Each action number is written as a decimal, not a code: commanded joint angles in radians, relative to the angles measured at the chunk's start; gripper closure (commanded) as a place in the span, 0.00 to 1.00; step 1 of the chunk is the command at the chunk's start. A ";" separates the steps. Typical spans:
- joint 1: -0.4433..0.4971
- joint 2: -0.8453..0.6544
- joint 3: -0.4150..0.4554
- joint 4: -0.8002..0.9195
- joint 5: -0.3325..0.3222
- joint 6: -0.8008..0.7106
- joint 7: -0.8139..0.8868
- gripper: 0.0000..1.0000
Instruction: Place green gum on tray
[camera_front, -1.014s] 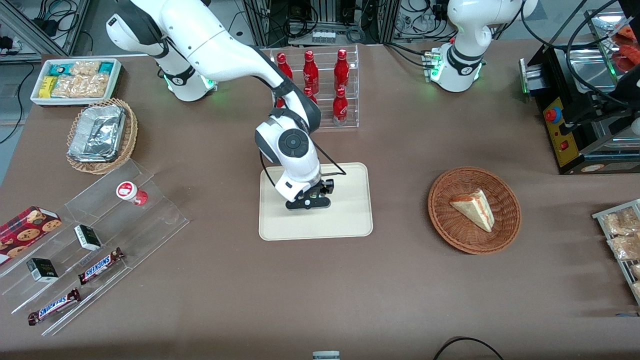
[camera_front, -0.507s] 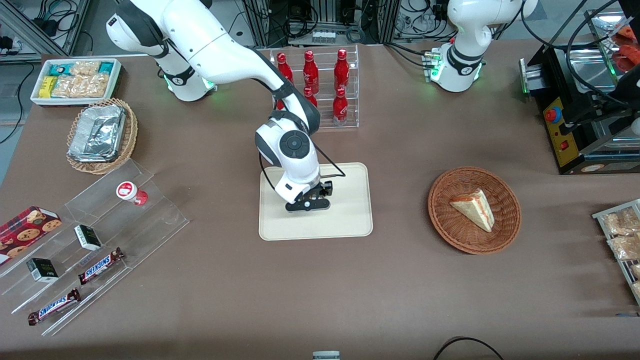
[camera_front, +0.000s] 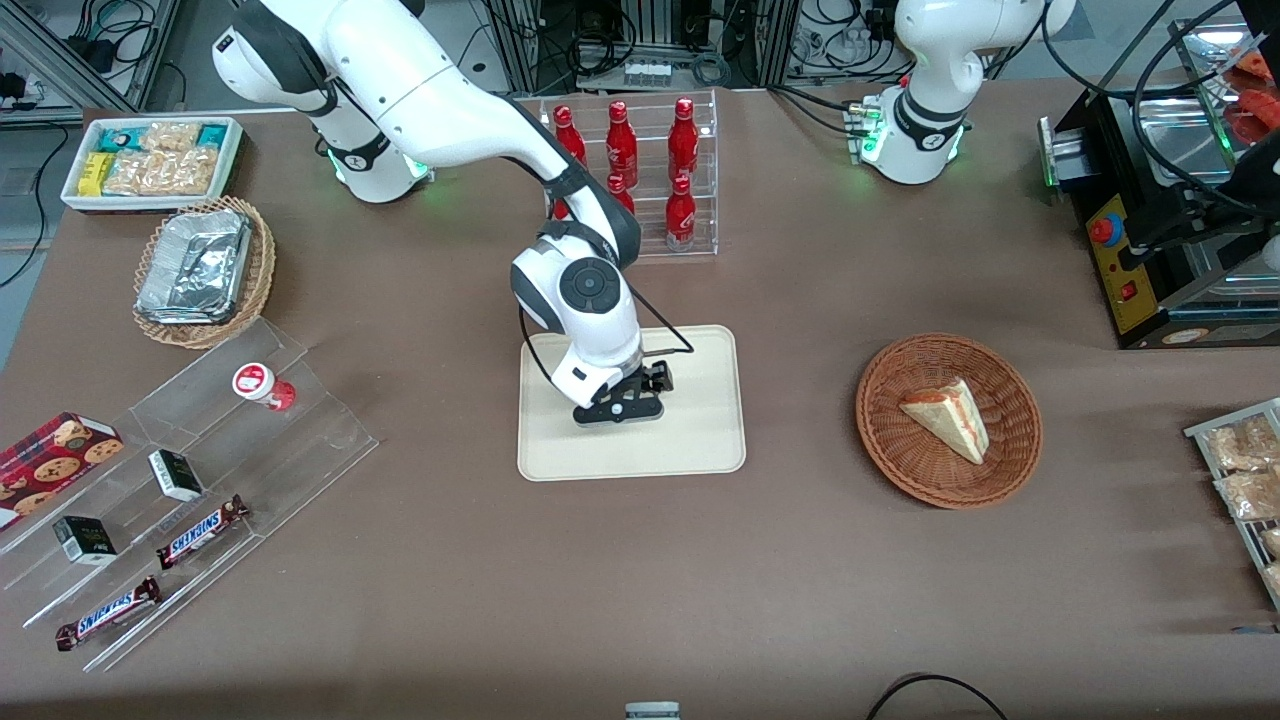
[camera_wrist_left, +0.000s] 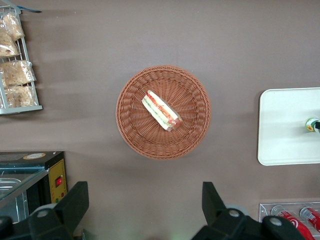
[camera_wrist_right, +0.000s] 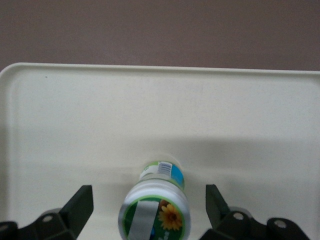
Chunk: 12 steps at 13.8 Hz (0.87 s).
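Gripper: the right arm's gripper (camera_front: 618, 408) hangs low over the tray, pointing down. In the right wrist view its two fingers (camera_wrist_right: 80, 205) stand wide apart, one on each side of the bottle, with a clear gap on both sides. It grips nothing.

Green gum: the small white bottle (camera_wrist_right: 156, 206) with a green-and-white flower lid and a bluish label band stands upright on the tray, between the spread fingers and touching neither. In the left wrist view a sliver of it (camera_wrist_left: 313, 124) shows on the tray. In the front view the gripper hides it.

Tray: the cream rectangular tray (camera_front: 700, 440) lies flat on the brown tabletop (camera_front: 600, 580), near the middle, nearer the front camera than a clear rack of red bottles (camera_front: 650, 170).

Toward the working arm's end: a clear stepped stand (camera_front: 300, 440) holds a red-lidded bottle (camera_front: 262, 385), small dark boxes and Snickers bars (camera_front: 200, 530).

Toward the parked arm's end: a round wicker basket (camera_front: 890, 440) holds a wedge-shaped sandwich (camera_front: 947, 415), well apart from the tray.
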<state>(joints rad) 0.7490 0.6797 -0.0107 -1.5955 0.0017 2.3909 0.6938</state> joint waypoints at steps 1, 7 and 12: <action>-0.007 -0.054 -0.005 0.009 -0.025 -0.071 -0.006 0.00; -0.066 -0.201 -0.005 0.005 -0.023 -0.335 -0.236 0.00; -0.172 -0.301 -0.003 -0.001 -0.012 -0.521 -0.440 0.00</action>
<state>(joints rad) 0.6177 0.4270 -0.0240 -1.5797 -0.0019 1.9328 0.3196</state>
